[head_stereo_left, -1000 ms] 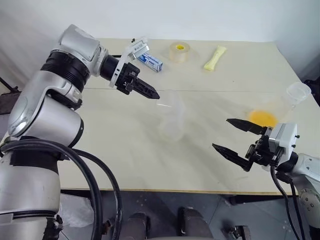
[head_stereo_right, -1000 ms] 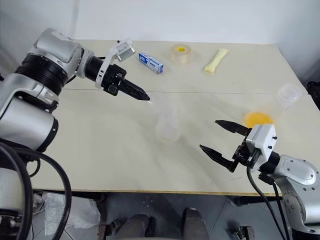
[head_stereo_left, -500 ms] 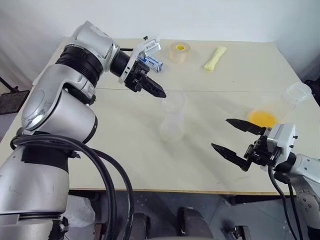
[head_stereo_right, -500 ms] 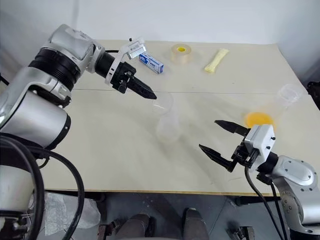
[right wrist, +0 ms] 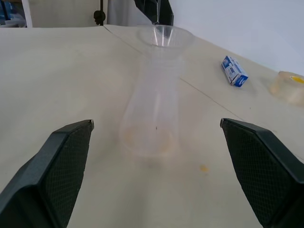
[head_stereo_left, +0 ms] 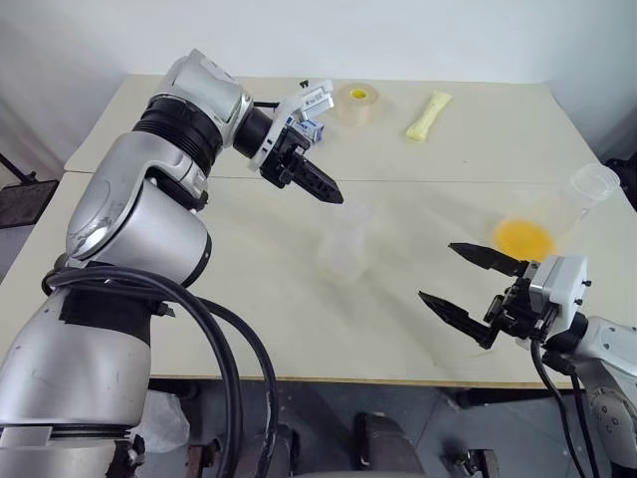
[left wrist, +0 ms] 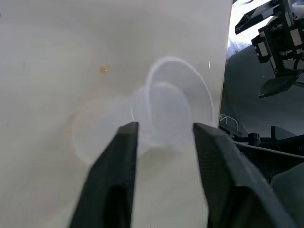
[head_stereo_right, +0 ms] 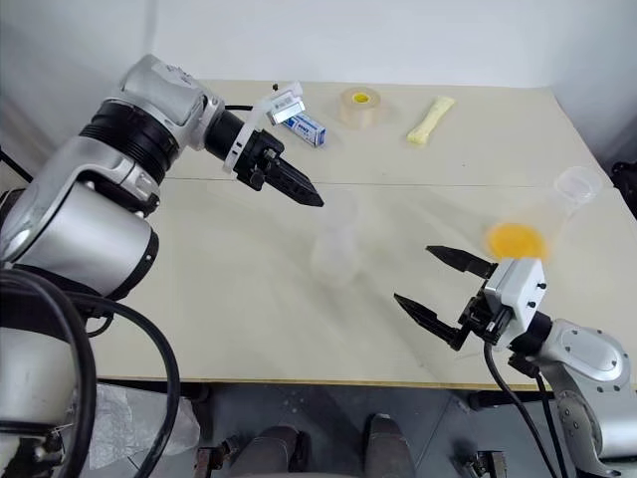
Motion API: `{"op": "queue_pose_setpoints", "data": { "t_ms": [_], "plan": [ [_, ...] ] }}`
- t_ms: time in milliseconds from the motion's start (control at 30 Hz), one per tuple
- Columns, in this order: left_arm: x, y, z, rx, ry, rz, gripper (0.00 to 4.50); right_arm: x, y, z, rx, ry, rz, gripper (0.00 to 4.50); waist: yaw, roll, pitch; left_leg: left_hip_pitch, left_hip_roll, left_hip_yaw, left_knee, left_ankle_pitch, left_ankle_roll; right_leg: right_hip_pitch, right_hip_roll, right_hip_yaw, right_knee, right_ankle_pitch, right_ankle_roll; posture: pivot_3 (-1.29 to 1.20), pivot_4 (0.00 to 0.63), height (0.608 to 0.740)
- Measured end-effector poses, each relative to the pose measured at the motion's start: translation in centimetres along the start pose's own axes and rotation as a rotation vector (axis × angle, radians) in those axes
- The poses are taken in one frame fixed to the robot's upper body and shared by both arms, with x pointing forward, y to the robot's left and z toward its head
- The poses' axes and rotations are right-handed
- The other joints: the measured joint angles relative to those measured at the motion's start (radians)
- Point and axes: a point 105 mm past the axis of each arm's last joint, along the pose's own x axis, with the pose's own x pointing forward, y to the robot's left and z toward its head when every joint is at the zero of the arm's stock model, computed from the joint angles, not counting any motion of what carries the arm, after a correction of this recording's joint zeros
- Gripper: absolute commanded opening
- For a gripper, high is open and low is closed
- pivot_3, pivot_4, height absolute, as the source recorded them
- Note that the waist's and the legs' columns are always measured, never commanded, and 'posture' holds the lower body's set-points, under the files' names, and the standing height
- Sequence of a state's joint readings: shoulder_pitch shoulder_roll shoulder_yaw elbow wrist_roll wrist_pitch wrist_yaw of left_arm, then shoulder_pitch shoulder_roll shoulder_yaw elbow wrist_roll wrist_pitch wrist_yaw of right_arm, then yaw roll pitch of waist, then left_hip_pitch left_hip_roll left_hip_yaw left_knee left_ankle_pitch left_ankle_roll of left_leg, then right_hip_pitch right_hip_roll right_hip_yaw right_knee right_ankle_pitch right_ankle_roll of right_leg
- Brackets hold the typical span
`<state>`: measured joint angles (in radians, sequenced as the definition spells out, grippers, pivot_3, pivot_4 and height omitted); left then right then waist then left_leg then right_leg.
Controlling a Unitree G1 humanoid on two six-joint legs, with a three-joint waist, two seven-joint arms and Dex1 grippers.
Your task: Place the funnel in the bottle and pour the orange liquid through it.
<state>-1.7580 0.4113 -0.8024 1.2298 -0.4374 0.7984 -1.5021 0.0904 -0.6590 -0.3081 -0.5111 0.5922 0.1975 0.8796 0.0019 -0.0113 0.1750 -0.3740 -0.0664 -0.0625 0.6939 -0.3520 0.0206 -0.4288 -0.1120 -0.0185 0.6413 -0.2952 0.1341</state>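
Observation:
The clear bottle (head_stereo_left: 342, 246) stands upright in the middle of the table. The transparent funnel (right wrist: 166, 34) sits in its mouth. My left gripper (head_stereo_left: 336, 196) hangs just above and to the left of the funnel, pointing down at it. In the left wrist view its fingers (left wrist: 119, 156) stand apart with the funnel (left wrist: 176, 97) beyond them, so it is open. The orange liquid (head_stereo_left: 522, 237) pools in the bottom of a clear flask (head_stereo_left: 593, 184) at the table's right edge. My right gripper (head_stereo_left: 438, 271) is wide open near the front edge, between bottle and flask, with nothing in it.
At the back of the table lie a small blue and white box (head_stereo_left: 311, 127), a roll of clear tape (head_stereo_left: 357, 101) and a pale yellow packet (head_stereo_left: 428, 114). The flask stands close to the table's right edge (head_stereo_left: 607, 194).
My left gripper has moved right over the bottle and its fingers have parted. The funnel now rests in the bottle's mouth. My right gripper has stayed where it was.

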Motion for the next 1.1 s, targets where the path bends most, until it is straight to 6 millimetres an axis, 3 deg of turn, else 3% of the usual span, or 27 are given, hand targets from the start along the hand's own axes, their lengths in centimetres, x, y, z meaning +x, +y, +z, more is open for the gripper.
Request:
{"op": "queue_pose_setpoints", "data": {
  "t_ms": [133,167,367,533,667,833,967,1100],
  "plan": [
    [-0.5,-0.4,0.8,0.017,-0.037,-0.007,4.32,0.0,0.1,0.1,-0.003,-0.002,0.002,4.50,0.000,0.000,0.000,0.000,0.000,0.000,0.000,0.000,0.000,0.000,0.000,0.000,0.000,0.000,0.000,0.00,0.150,0.740],
    [-0.7,-0.5,0.9,0.020,-0.049,-0.007,4.46,0.0,0.1,0.1,-0.004,-0.002,0.000,4.50,0.000,0.000,0.000,0.000,0.000,0.000,0.000,0.000,0.000,0.000,0.000,0.000,0.000,0.000,0.000,0.00,0.150,0.740],
    [-4.1,0.1,0.4,0.032,-0.136,0.039,4.46,-0.9,-0.4,0.4,-0.017,0.012,-0.059,4.50,-0.002,0.000,0.000,0.000,0.001,0.000,-0.001,0.000,0.000,-0.001,0.000,0.000,0.000,0.000,0.000,0.00,0.150,0.740],
    [-5.4,1.8,-2.4,0.125,-0.218,0.040,4.46,-1.9,-0.6,0.3,-0.013,0.040,-0.117,4.50,0.000,0.000,0.000,0.000,0.001,0.000,0.001,0.000,0.000,0.000,0.000,0.000,0.000,0.000,0.000,0.00,0.150,0.740],
    [-6.2,2.4,-4.3,0.305,-0.429,0.014,4.46,-2.3,-1.8,0.9,-0.056,0.041,-0.212,4.50,0.001,0.001,0.000,0.000,0.001,0.000,0.001,0.000,0.000,0.000,-0.001,0.000,0.000,0.000,0.000,0.00,0.150,0.740],
    [-6.7,2.5,-7.3,0.429,-0.673,0.030,4.46,-2.7,-2.3,0.5,-0.049,0.061,-0.325,4.50,0.003,0.000,0.000,-0.001,0.002,-0.001,0.003,0.000,-0.001,0.000,-0.001,-0.001,0.001,0.000,0.000,0.00,0.150,0.740],
    [-7.1,2.1,-7.8,0.496,-0.868,0.065,4.46,-3.2,-2.1,0.2,-0.037,0.070,-0.424,4.50,0.017,0.001,0.000,0.000,0.000,-0.001,0.004,0.000,0.000,0.000,-0.001,0.000,0.002,0.000,0.000,0.00,0.150,0.740],
    [-4.7,2.1,-11.8,0.510,-0.876,0.074,4.46,-5.5,-1.7,-0.2,-0.024,0.113,-0.639,4.50,0.022,0.005,-0.003,0.001,-0.001,-0.001,0.003,-0.001,0.000,0.000,-0.002,0.000,0.004,0.000,0.000,0.00,0.150,0.740]
  ]
}}
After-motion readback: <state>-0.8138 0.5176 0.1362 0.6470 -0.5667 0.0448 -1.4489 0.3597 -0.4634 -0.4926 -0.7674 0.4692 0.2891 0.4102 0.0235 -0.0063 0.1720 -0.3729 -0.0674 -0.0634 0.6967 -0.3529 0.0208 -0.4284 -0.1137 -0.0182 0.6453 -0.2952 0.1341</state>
